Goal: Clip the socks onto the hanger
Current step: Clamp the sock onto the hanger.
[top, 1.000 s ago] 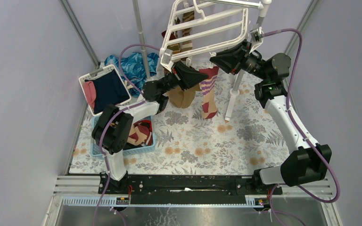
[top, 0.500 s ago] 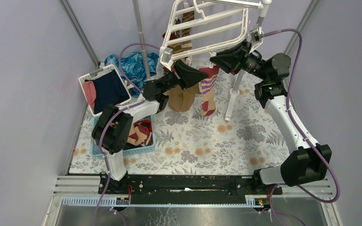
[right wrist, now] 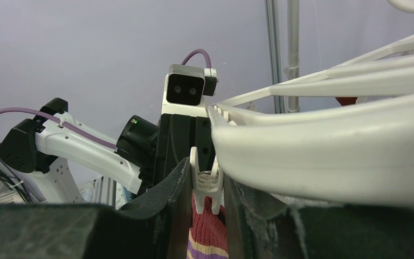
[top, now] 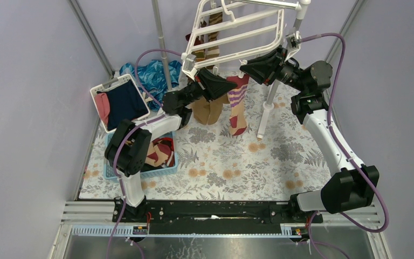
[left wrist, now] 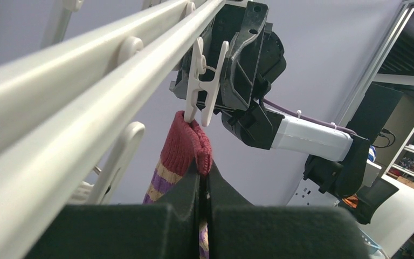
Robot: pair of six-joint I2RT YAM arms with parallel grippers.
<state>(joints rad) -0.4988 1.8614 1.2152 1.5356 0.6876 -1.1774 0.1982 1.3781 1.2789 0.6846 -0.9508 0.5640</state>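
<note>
Red-cuffed striped knit sock [left wrist: 186,143], pinched in left claw [left wrist: 204,186], should rise into white plastic clip [left wrist: 205,81] above, squeezed by right claw [right wrist: 206,189].

The right gripper [right wrist: 205,186] has its two black fingers [right wrist: 177,181] pressed against either side of a small white plastic clip [right wrist: 205,178]. The clip dangles under the near edge bar of the large white plastic hanger frame [right wrist: 323,156]. Directly beneath the clip sits a red-cuffed knitted sock with purple and pale stripes [right wrist: 207,234]. Behind them is the black-and-white left arm [right wrist: 86,148], and a grey metal pole [right wrist: 292,38] stands upright.
</note>
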